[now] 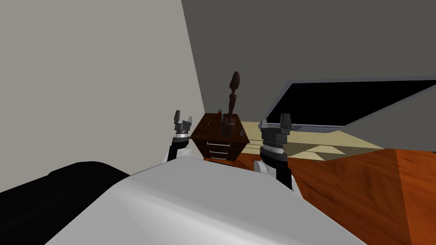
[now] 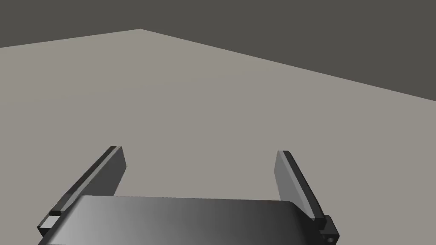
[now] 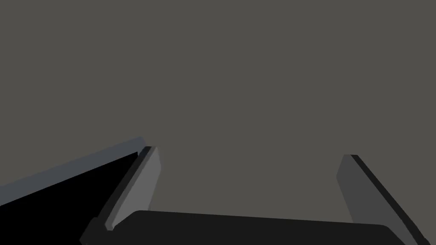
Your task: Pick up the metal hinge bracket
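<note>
Both tools up, blades apart, nothing held.
You have the left tool (image 1: 182,117) and right tool (image 1: 274,121) flanking the dark drawer unit (image 1: 219,146). On its top, at the right edge (just past the carved figure (image 1: 232,102)), sits what looks like the hinge bracket (image 1: 242,132). Probably light, stiff, slick; pinch across its flat leaf.
</note>
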Robot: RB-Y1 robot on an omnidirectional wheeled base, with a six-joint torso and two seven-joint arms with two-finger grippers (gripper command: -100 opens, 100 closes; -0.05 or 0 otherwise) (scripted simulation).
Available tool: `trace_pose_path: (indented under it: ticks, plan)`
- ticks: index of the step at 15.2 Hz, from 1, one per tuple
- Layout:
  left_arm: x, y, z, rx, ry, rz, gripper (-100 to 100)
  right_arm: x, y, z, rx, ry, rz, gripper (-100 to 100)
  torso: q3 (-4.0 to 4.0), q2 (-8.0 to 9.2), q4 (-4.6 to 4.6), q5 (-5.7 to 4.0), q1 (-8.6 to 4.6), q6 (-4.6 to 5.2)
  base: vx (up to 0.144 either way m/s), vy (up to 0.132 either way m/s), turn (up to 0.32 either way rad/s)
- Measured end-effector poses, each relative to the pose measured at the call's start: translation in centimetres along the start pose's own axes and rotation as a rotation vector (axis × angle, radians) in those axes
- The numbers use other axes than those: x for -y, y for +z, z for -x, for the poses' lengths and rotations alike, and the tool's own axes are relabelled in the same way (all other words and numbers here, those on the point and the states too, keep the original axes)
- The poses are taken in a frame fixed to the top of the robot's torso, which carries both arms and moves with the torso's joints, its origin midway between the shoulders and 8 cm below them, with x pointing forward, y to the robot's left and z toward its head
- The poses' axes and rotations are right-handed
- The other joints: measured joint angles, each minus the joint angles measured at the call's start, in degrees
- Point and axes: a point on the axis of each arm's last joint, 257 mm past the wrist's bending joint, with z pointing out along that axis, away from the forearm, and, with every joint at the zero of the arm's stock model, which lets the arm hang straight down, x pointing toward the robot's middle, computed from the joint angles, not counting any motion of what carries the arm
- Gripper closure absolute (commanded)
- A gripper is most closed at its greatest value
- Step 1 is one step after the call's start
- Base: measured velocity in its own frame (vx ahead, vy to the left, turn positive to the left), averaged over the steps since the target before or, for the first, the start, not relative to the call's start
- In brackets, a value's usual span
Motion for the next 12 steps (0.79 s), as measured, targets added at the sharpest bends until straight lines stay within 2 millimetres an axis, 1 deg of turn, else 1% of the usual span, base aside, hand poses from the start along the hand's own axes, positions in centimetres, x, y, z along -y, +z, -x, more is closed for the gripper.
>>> trace_pose_path:
  ticks: [4, 12]
  plan:
    - [0.0, 0.0, 0.0, 0.000, 0.000, 0.000, 0, 1.3, -0.3, -1.0, -0.077, -0.115, -0.020, -100, 0.00, 0.01, 0.00, 0.00, 0.02, 0.00, -0.004, 0.011, -0.010]
    - [0.0, 0.0, 0.0, 0.000, 0.000, 0.000, 0, 4.3, -0.7, -1.9, -0.179, -0.373, -0.050, -100, 0.00, 0.00, 0.00, 0.01, 0.03, 0.00, -0.004, 0.012, -0.009]
